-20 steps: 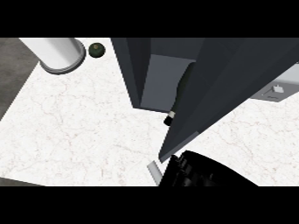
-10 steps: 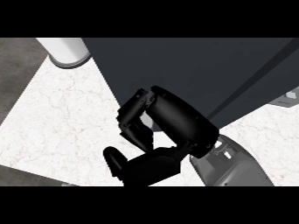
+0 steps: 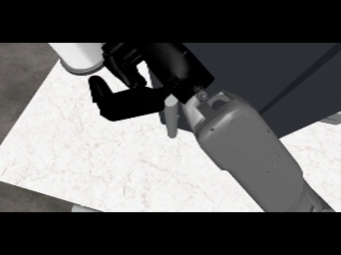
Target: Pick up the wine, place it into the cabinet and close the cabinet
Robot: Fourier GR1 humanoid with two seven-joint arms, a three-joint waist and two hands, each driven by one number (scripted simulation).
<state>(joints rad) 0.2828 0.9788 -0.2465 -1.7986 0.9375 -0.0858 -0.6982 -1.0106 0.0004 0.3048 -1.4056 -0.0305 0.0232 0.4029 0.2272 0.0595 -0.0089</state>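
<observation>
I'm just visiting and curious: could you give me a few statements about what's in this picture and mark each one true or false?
1. The right hand is up beside the dark cabinet. True.
2. The counter is plain black. False: it is white marble.
3. A white cylinder stands at the counter's far left corner. True.
4. Both of the robot's hands are in sight. False: only the right hand and its grey forearm show.

The right hand (image 3: 140, 82) is before the cabinet (image 3: 276, 79), right of the cylinder (image 3: 78, 56).
</observation>
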